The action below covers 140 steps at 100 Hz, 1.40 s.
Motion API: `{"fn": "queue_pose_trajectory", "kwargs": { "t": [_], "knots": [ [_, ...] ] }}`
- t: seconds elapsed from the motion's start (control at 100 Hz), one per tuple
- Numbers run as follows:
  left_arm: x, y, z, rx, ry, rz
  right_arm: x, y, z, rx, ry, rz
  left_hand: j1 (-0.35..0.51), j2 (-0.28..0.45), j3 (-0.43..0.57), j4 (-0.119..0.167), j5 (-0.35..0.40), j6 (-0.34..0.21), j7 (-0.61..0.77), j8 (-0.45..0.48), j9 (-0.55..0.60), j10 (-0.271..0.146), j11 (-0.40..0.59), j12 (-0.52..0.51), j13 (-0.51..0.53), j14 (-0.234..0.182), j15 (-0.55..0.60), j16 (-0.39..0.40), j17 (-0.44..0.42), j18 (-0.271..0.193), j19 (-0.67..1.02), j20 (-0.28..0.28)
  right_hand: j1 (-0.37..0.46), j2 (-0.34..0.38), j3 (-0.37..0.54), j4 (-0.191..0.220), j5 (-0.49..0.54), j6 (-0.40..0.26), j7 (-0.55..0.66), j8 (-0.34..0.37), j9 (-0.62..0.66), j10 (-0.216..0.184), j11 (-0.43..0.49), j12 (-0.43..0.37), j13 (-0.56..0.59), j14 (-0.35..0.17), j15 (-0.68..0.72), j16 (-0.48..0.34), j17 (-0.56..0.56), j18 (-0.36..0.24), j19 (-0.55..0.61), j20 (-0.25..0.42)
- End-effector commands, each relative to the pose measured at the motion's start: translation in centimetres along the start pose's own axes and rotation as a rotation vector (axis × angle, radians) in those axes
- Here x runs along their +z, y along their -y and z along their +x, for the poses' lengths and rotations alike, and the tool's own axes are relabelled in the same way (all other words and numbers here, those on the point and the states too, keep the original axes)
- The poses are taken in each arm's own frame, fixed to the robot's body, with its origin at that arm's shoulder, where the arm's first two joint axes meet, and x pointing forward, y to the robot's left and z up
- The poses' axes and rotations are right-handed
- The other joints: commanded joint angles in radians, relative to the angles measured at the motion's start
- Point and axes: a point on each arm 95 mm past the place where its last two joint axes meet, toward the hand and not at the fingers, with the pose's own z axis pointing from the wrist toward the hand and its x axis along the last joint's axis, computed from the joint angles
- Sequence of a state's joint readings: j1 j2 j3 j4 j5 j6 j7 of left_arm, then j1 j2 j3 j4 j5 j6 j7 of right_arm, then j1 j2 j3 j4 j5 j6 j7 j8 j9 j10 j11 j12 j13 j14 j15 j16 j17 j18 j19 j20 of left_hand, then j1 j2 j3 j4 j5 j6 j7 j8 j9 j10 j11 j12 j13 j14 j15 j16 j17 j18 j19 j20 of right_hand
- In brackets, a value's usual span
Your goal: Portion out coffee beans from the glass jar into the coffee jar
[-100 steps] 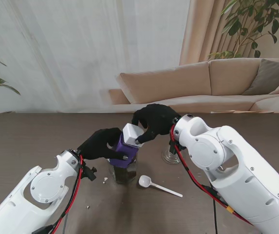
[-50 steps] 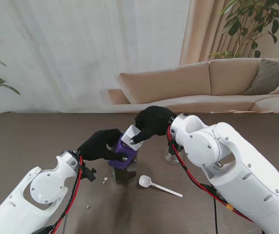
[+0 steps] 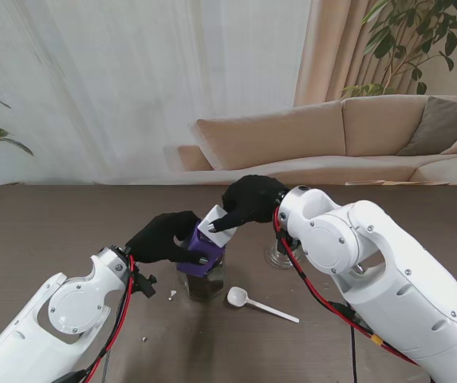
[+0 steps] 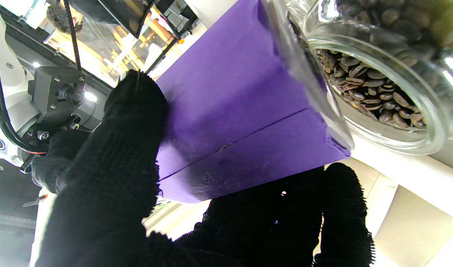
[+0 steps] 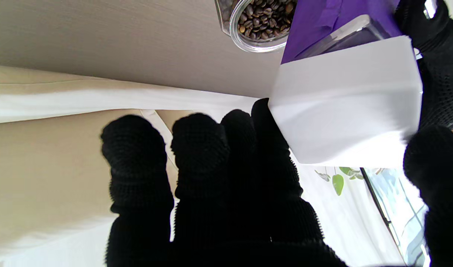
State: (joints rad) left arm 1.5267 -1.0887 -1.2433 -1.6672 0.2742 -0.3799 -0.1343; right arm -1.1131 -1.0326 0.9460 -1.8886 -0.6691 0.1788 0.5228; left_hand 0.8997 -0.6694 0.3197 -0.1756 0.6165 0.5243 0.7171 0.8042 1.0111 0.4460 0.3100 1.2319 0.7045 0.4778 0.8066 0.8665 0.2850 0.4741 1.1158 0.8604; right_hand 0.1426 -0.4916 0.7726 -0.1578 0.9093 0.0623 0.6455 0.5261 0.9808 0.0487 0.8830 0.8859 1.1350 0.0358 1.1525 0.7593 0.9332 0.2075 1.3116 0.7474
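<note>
A purple coffee jar (image 3: 198, 249) (image 4: 241, 111) is tilted just above the glass jar (image 3: 205, 283) of coffee beans (image 4: 374, 92), which stands on the table. My left hand (image 3: 164, 235) (image 4: 111, 167) is shut on the purple jar's side. The jar's white lid (image 3: 216, 225) (image 5: 345, 104) sits slanted on its upper end, and my right hand (image 3: 252, 199) is shut on it, with fingers (image 5: 230, 167) on one side and the thumb on the other. In the right wrist view the glass jar's open mouth (image 5: 259, 22) is full of beans.
A white spoon (image 3: 248, 301) lies on the table to the right of the glass jar, nearer to me. A clear glass piece (image 3: 278, 255) stands behind my right forearm. A few crumbs lie near my left wrist. A sofa runs beyond the table's far edge.
My right hand has shifted only slightly and still holds the white lid slanted on the purple jar's top. The left hand and the glass jar have hardly moved.
</note>
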Motion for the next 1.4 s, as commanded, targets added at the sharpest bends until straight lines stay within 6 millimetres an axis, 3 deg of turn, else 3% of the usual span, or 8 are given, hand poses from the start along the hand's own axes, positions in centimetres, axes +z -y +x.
{"fn": "queue_pose_trajectory", "kwargs": {
  "t": [0.0, 0.22, 0.3, 0.34, 0.59, 0.78, 1.13, 1.39],
  "knots": [
    [0.3, 0.1, 0.5, -0.003, -0.021, -0.007, -0.2, 0.5, 0.3, -0.008, -0.02, 0.036, 0.184, 0.14, 0.369, 0.063, 0.091, -0.043, 0.375, 0.07, 0.078, -0.076, 0.07, 0.034, 0.024, 0.029, -0.006, 0.017, -0.032, -0.065, 0.044, 0.032, 0.069, 0.018, -0.057, 0.045, -0.01, -0.06, -0.012, -0.01, -0.062, -0.03, -0.018, 0.003, -0.028, 0.003, 0.004, 0.006, -0.393, 0.008, 0.032, 0.006],
    [0.2, 0.2, 0.6, -0.003, -0.026, -0.009, -0.1, 0.7, 0.3, -0.082, -0.042, 0.001, 0.182, 0.139, 0.37, 0.062, 0.093, -0.043, 0.376, 0.071, 0.078, -0.075, 0.069, 0.034, 0.025, 0.028, -0.006, 0.017, -0.032, -0.065, 0.044, 0.032, 0.289, -0.136, -0.144, 0.071, -0.131, -0.158, -0.037, -0.037, -0.117, -0.05, -0.008, -0.017, -0.04, -0.017, -0.002, 0.004, -0.398, 0.004, 0.022, 0.007],
    [0.2, 0.2, 0.6, 0.0, -0.027, -0.012, -0.1, 0.7, 0.3, -0.078, -0.056, -0.015, 0.182, 0.14, 0.37, 0.062, 0.093, -0.044, 0.376, 0.072, 0.079, -0.076, 0.069, 0.034, 0.025, 0.028, -0.005, 0.017, -0.03, -0.065, 0.044, 0.032, 0.227, -0.326, 0.296, 0.003, -0.129, -0.203, -0.002, -0.05, -0.105, -0.056, -0.004, -0.028, -0.039, -0.017, -0.002, 0.002, -0.398, 0.004, 0.022, 0.007],
    [0.1, 0.2, 0.6, 0.0, -0.028, -0.013, 0.0, 0.8, 0.3, -0.076, -0.062, -0.023, 0.182, 0.139, 0.371, 0.062, 0.093, -0.043, 0.376, 0.072, 0.078, -0.075, 0.069, 0.034, 0.025, 0.028, -0.006, 0.017, -0.029, -0.066, 0.044, 0.032, 0.235, -0.359, 0.377, -0.015, -0.127, -0.22, 0.006, -0.051, -0.103, -0.059, -0.005, -0.029, -0.039, -0.016, -0.003, 0.002, -0.398, 0.004, 0.022, 0.007],
    [0.2, 0.2, 0.7, -0.005, -0.028, -0.017, -0.2, 1.0, 0.2, -0.09, -0.1, -0.084, 0.184, 0.139, 0.373, 0.063, 0.094, -0.042, 0.377, 0.073, 0.079, -0.076, 0.068, 0.035, 0.025, 0.028, -0.006, 0.017, -0.029, -0.066, 0.044, 0.031, 0.331, -0.458, 0.475, -0.02, -0.162, -0.318, 0.021, -0.053, -0.102, -0.081, -0.012, -0.036, -0.035, -0.022, -0.026, -0.007, -0.392, -0.003, 0.011, -0.003],
    [0.1, 0.1, 0.7, -0.009, -0.027, -0.016, -0.4, 1.3, 0.3, -0.116, -0.131, -0.135, 0.185, 0.136, 0.378, 0.064, 0.094, -0.041, 0.376, 0.074, 0.082, -0.077, 0.069, 0.037, 0.027, 0.028, -0.006, 0.017, -0.029, -0.066, 0.044, 0.031, 0.386, -0.57, 0.519, -0.075, -0.181, -0.342, 0.031, -0.068, -0.097, -0.091, -0.016, -0.027, -0.009, -0.043, -0.026, -0.002, -0.365, -0.015, 0.01, -0.017],
    [0.2, 0.2, 0.8, -0.009, -0.025, -0.017, -0.7, 1.4, 0.9, -0.132, -0.176, -0.157, 0.18, 0.134, 0.384, 0.062, 0.095, -0.042, 0.377, 0.078, 0.084, -0.078, 0.068, 0.039, 0.029, 0.027, -0.004, 0.018, -0.026, -0.066, 0.045, 0.031, 0.303, -0.535, 0.513, -0.039, -0.173, -0.336, 0.048, -0.082, -0.101, -0.088, -0.014, -0.04, -0.013, -0.04, -0.013, 0.003, -0.368, -0.019, 0.018, -0.021],
    [0.2, 0.1, 0.8, -0.011, -0.03, -0.001, -0.7, 1.6, 0.7, -0.125, -0.142, -0.123, 0.178, 0.133, 0.386, 0.06, 0.096, -0.041, 0.376, 0.078, 0.084, -0.075, 0.067, 0.039, 0.028, 0.028, -0.004, 0.019, -0.026, -0.066, 0.045, 0.031, 0.191, -0.449, 0.45, -0.046, -0.1, -0.191, 0.1, -0.054, -0.102, -0.069, -0.003, -0.042, -0.018, -0.034, 0.003, 0.007, -0.373, -0.011, 0.024, -0.015]
  ]
}}
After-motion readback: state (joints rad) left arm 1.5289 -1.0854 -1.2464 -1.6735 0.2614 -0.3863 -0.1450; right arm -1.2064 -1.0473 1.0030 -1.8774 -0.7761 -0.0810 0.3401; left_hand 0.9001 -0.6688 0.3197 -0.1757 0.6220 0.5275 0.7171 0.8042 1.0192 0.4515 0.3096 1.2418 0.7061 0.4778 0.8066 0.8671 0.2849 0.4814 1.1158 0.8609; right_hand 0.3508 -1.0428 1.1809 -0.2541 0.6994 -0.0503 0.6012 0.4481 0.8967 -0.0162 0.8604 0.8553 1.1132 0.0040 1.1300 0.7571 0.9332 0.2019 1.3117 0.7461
